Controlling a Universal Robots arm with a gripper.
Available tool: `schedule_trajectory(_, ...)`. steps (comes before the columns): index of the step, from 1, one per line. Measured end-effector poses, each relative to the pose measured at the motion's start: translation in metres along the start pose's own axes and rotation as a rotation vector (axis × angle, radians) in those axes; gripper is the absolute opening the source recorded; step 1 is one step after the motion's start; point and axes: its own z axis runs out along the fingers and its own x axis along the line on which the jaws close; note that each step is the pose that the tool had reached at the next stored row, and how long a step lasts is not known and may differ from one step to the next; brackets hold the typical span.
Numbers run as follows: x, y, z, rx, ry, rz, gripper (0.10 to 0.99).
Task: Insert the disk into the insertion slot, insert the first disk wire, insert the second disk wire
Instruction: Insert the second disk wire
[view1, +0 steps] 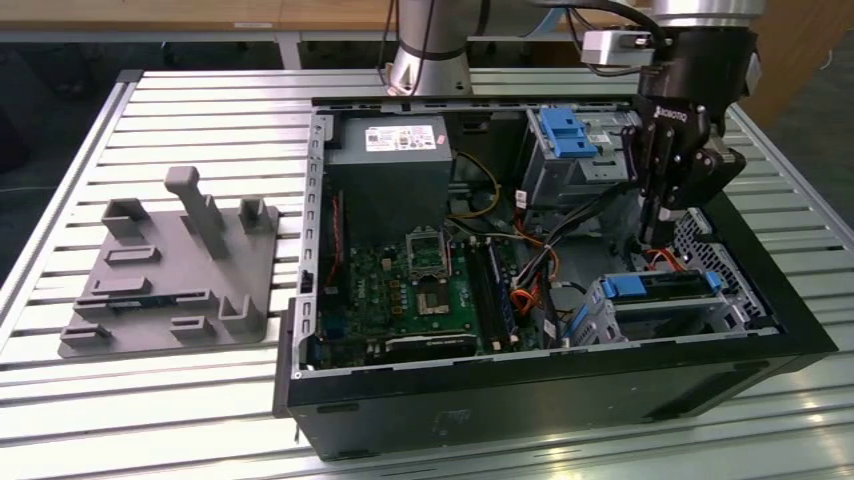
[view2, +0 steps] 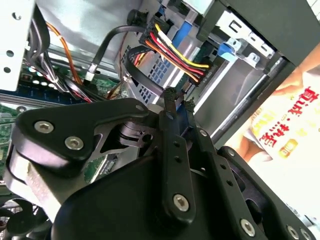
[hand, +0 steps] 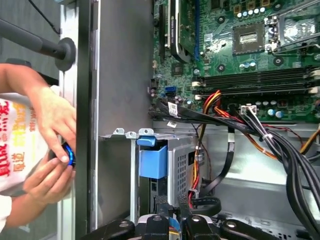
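Slatted table (view1: 200, 110) carries the computer case (view1: 534, 385); claw (view1: 654, 238) hangs near the disk (view1: 661, 287), whether gripping I cannot tell.

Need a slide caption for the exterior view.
Gripper hangs inside the open computer case, close to the blue-framed disk sitting in the insertion slot.

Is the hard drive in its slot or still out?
In: the disk, blue-framed, sits inside the silver drive cage, near the hand.

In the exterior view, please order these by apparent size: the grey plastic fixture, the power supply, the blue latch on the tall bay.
Largest: grey plastic fixture.
Then: power supply.
Smallest: blue latch; it sits farther back than the fixture, but the difference is plain.
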Motion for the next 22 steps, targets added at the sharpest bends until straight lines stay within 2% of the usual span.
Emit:
schedule_trajectory(2, 0.0029, 0.0000, -0.0009, 0.000, -0.0159, 0.000, 0.196)
schedule_trajectory(5, 0.0085, 0.0000, -0.0043, 0.000, -0.0309, 0.000, 0.196)
schedule_trajectory(7, 0.0116, 0.0000, -0.0034, 0.000, -0.0415, -0.001, 0.196)
schedule_trajectory(8, 0.0129, 0.0000, -0.0027, 0.000, -0.0520, -0.001, 0.196)
schedule_trajectory(11, 0.0167, -0.0001, -0.0008, -0.001, -0.0926, -0.001, 0.196)
schedule_trajectory(12, 0.0179, -0.0001, -0.0001, -0.001, -0.1028, -0.001, 0.196)
schedule_trajectory(14, 0.0206, -0.0001, 0.0012, -0.001, -0.1176, -0.002, 0.196)
schedule_trajectory(18, 0.0263, -0.0002, 0.0038, -0.001, -0.1405, -0.002, 0.196)
schedule_trajectory(22, 0.0337, -0.0003, 0.0044, -0.001, -0.1504, -0.002, 0.196)
